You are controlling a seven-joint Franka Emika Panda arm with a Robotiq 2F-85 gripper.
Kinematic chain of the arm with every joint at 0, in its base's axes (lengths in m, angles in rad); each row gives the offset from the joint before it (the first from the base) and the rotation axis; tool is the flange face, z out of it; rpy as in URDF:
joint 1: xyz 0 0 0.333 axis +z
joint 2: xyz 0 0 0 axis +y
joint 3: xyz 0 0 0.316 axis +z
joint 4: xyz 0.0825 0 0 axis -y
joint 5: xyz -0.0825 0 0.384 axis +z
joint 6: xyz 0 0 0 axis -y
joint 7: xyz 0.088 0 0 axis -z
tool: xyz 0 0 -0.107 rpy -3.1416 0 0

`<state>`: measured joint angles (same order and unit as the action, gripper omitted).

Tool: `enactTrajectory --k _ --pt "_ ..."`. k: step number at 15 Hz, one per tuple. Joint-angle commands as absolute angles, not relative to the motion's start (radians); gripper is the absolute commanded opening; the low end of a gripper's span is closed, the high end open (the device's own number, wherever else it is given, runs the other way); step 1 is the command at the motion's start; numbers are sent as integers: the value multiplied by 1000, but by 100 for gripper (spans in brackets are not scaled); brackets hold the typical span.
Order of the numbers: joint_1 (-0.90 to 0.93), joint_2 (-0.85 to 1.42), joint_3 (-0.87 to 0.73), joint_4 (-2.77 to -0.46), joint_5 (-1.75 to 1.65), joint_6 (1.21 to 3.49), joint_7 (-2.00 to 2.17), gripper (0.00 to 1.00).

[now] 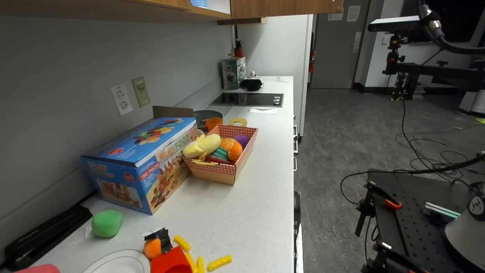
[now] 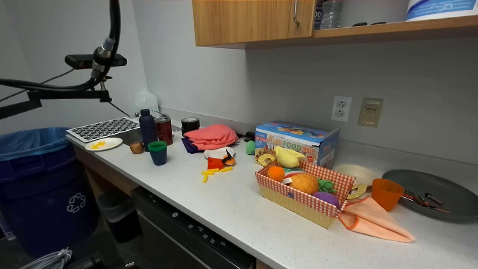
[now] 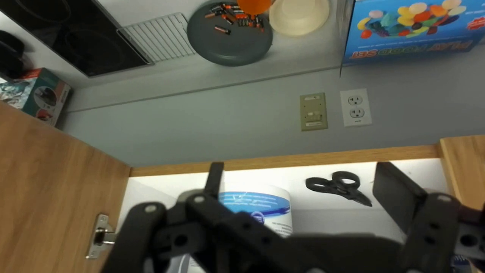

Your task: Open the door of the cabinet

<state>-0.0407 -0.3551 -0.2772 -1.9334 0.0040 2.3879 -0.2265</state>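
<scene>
The wooden wall cabinet point(image 3: 280, 161) has one compartment exposed in the wrist view. Its door point(image 3: 49, 185) stands swung out at the left, with a metal hinge point(image 3: 99, 237) on the inner face; an exterior view shows this door point(image 1: 286, 8) jutting over the counter. A neighbouring cabinet door point(image 2: 242, 22) with a metal handle point(image 2: 295, 13) is closed. My gripper point(image 3: 299, 168) faces the exposed compartment, fingers wide apart and nothing between them. Past the gap I see black scissors point(image 3: 337, 185) and a white-and-blue tub point(image 3: 261, 206), partly hidden by a finger. Neither exterior view shows the gripper.
Below the cabinet, the counter point(image 2: 231, 209) carries a play food box point(image 2: 291, 140), a checked basket point(image 2: 298, 209) of toy food and a dark plate point(image 2: 448, 186). A camera mount point(image 2: 67, 95) and cables point(image 1: 447, 41) hang near the workspace.
</scene>
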Motion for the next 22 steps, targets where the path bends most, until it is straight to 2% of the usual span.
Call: enactTrajectory --k 1,4,5,12,22 --pt "-2 -197 -277 -1758 129 2407 -307 100" --pt "-15 -159 -245 -1697 172 2371 -323 100" --pt "-34 -189 -228 -1764 142 2408 -292 100" --pt "-36 -168 -221 -1726 148 2401 -292 100" --pt "-44 40 -175 -1571 219 2451 -312 100"
